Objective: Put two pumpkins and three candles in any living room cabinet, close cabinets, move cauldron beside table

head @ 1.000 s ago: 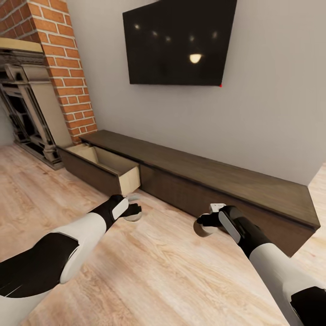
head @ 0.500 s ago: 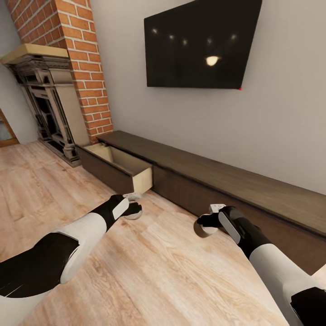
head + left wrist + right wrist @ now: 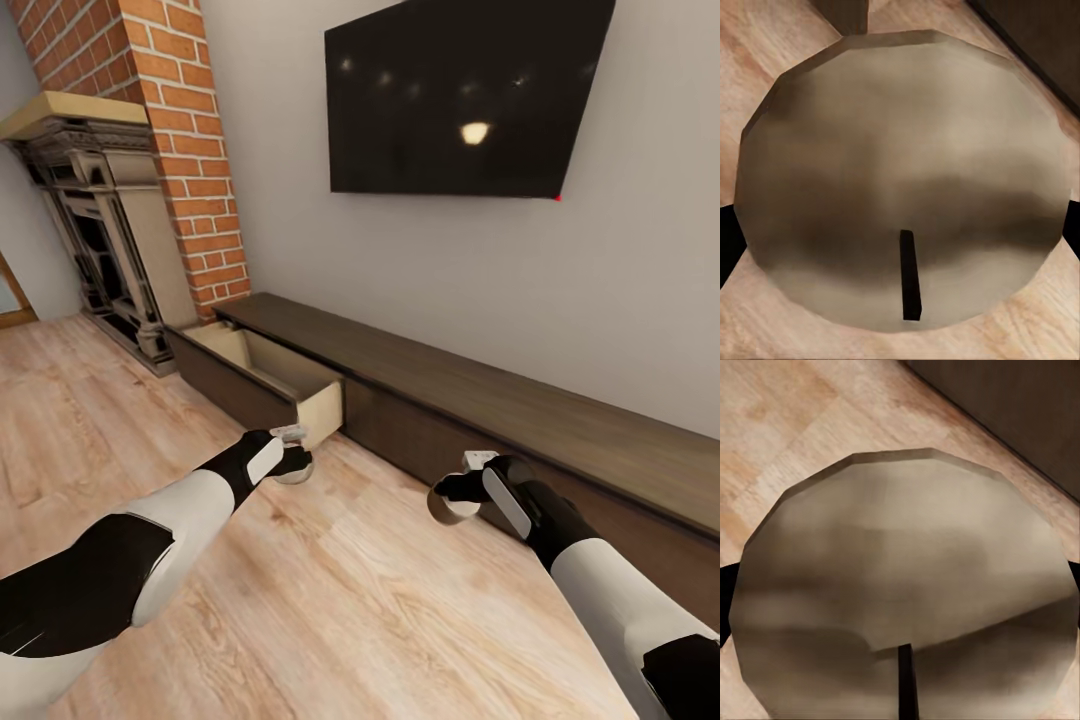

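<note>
A long dark-brown cabinet (image 3: 520,405) runs along the grey wall, and its end drawer (image 3: 300,400) by the fireplace stands pulled out, showing a pale wood interior. My left gripper (image 3: 293,463) hangs over the floor just in front of that drawer, shut on a squat grey-olive candle (image 3: 297,474). In the left wrist view this candle (image 3: 900,165) shows its top and dark wick. My right gripper (image 3: 450,497) is shut on a second candle (image 3: 444,509), a short way in front of the cabinet's middle. The right wrist view looks onto that candle's (image 3: 900,577) top.
A dark carved fireplace (image 3: 95,230) with a red brick chimney (image 3: 185,140) stands beyond the cabinet's open end. A black TV (image 3: 460,95) hangs on the wall above the cabinet. Pale wood floor (image 3: 330,600) stretches around both arms.
The whole head view has shifted, so the camera has moved: cabinet, drawer and fireplace sit further right in the picture. Both arms keep their pose, each still holding its candle.
</note>
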